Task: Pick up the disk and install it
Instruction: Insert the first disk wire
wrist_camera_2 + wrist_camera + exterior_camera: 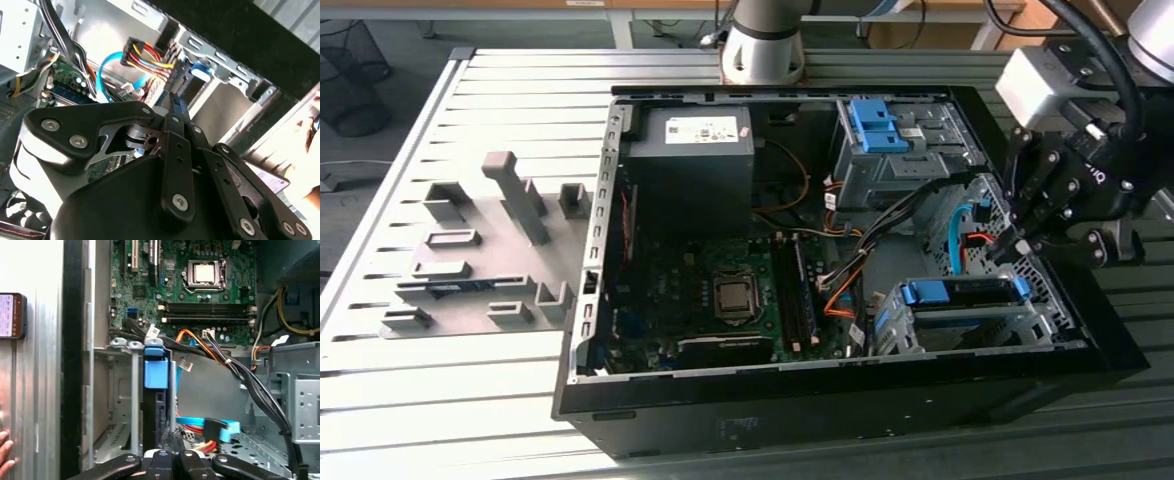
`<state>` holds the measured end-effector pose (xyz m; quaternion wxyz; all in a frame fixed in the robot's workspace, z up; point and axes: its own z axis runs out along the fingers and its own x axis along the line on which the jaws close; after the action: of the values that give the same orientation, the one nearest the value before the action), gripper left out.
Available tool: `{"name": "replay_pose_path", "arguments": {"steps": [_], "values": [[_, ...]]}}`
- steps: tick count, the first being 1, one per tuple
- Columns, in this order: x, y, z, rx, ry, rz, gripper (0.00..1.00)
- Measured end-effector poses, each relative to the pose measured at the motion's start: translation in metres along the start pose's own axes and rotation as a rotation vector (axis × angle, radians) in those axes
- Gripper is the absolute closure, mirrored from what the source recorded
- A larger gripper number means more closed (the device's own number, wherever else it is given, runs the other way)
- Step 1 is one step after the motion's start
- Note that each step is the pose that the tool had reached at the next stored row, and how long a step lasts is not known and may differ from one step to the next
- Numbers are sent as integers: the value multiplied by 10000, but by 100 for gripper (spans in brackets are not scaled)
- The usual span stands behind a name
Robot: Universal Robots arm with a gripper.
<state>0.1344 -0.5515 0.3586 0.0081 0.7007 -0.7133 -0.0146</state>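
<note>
hand above blue-tabbed disk in cage.

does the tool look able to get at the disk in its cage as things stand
Probably yes: the tool hangs just above the open case, the disk sits upright in the cage with its blue tab uppermost; cables run alongside, not over it.

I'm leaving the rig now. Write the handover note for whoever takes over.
Gripper: low over the drive cage in the open computer case, right by the disk; whether it grips cannot be told.
Disk: in a cage slot, blue tab outward.
Done: disk is in the cage.
Left: confirm it is fully seated.
Note: a person's hand is beside the case.
</note>
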Motion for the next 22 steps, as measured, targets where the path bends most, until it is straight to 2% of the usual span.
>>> {"name": "replay_pose_path", "arguments": {"steps": [6,7,12,13,22], "values": [[-20,-77,21,-9,7,-187,89],[-20,-83,24,-9,8,-243,82],[-21,-93,40,-11,19,-376,81],[-21,-94,45,-11,18,-382,75],[-32,-131,68,-11,20,-432,75]]}}
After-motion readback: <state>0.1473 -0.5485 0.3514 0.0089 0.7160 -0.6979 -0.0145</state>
